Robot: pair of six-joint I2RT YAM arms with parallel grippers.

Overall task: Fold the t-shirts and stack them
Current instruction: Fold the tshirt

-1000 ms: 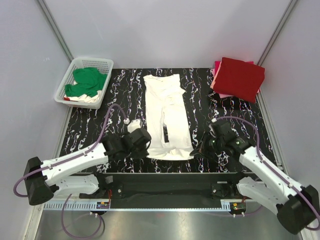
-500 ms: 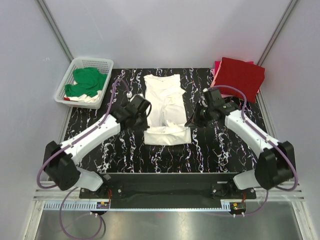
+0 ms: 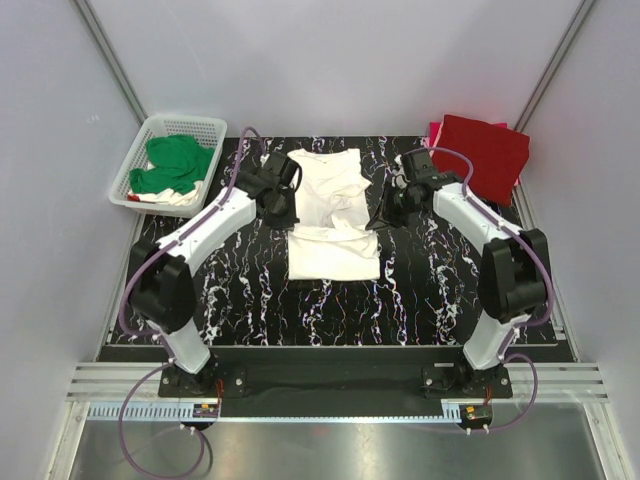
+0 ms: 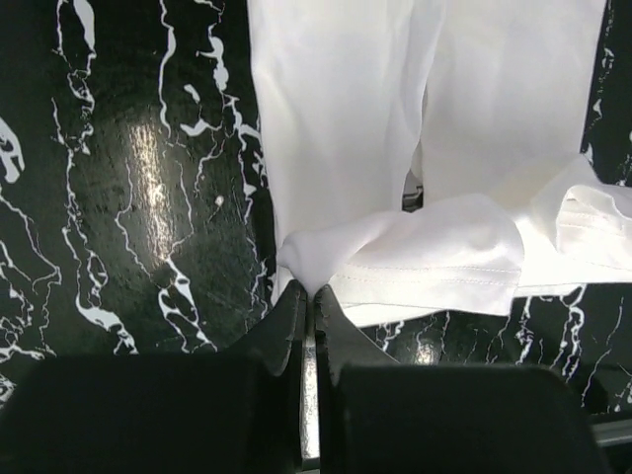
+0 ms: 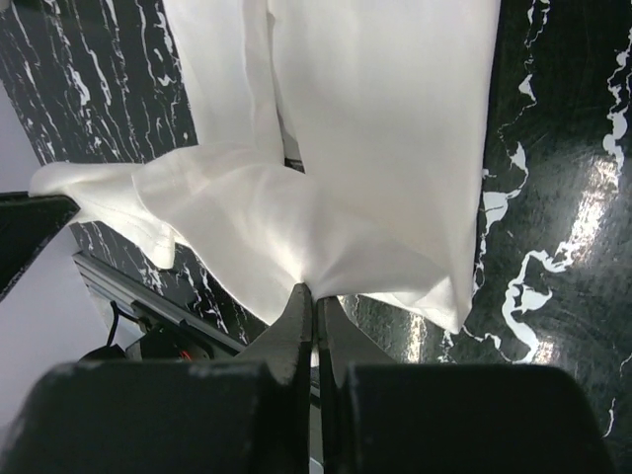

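Left fingers (image 4: pixel 299 301): pinched a hem corner of the white t-shirt (image 3: pixel 333 215).
Right fingers (image 5: pixel 307 306): pinched the other corner.
T-shirt: draped between both, rest flat on table (image 3: pixel 250 300) beyond.
Handling: light, limp; corners likely safest hold.

Left hand (image 3: pixel 291 218) and right hand (image 3: pixel 381 218) pinch the white t-shirt (image 3: pixel 330 180), doubled over itself.

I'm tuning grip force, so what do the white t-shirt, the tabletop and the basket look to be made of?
White t-shirt: soft matte knit cloth, probably cotton; it creases and shows a stitched hem.
Tabletop: hard glossy black marble-look surface with white veins and glare, perhaps laminate.
Basket: white lattice, likely plastic.
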